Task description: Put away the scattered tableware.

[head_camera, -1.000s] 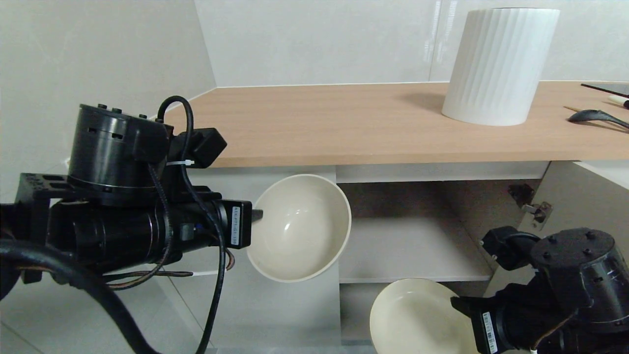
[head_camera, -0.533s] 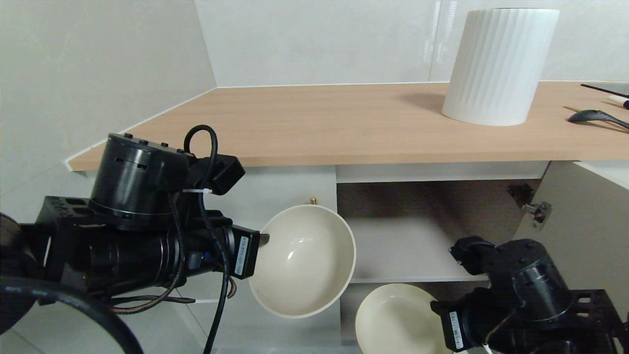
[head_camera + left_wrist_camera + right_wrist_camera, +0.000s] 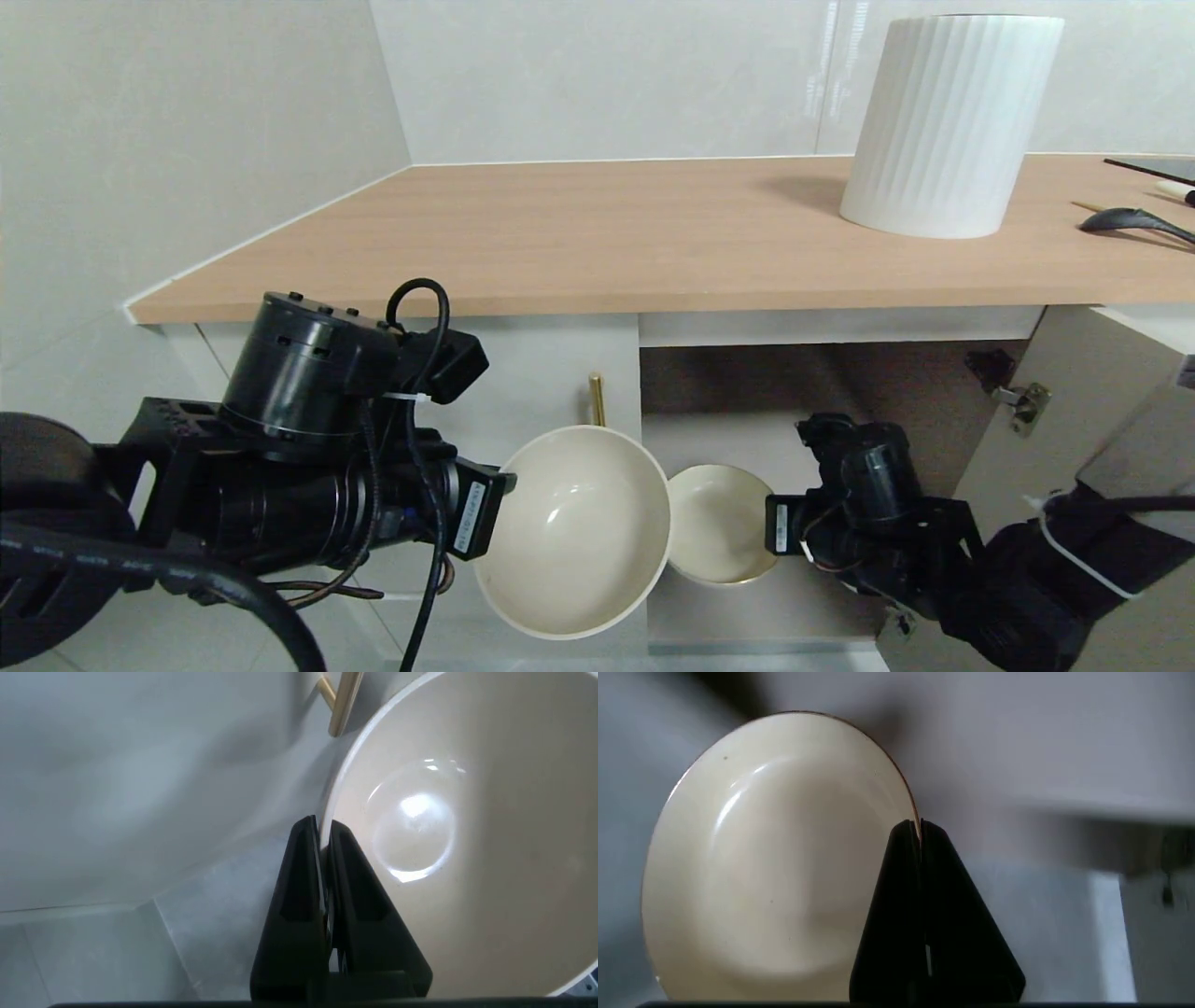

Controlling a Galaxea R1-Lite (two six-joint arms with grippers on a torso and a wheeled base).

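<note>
My left gripper [image 3: 501,487] is shut on the rim of a large cream bowl [image 3: 579,532], which hangs tilted in front of the closed cabinet door. In the left wrist view the fingers [image 3: 304,859] pinch the bowl [image 3: 467,840] at its edge. A smaller cream bowl [image 3: 714,523] is held by its rim in my right gripper [image 3: 773,525], just at the open cabinet's mouth above the lower shelf [image 3: 784,597]. The right wrist view shows that bowl [image 3: 775,849] tilted, with the gripper [image 3: 920,835] shut on its edge.
The wooden counter [image 3: 653,233] overhangs the cabinet and carries a white ribbed cylinder [image 3: 943,121] and a black spoon [image 3: 1134,222]. A brass handle [image 3: 596,399] sticks out of the closed door. The open door [image 3: 1092,392] stands to the right of my right arm.
My left arm has sunk, bringing the large bowl lower. My right arm has swung forward and down, carrying the smaller bowl from the bottom edge to the cabinet opening.
</note>
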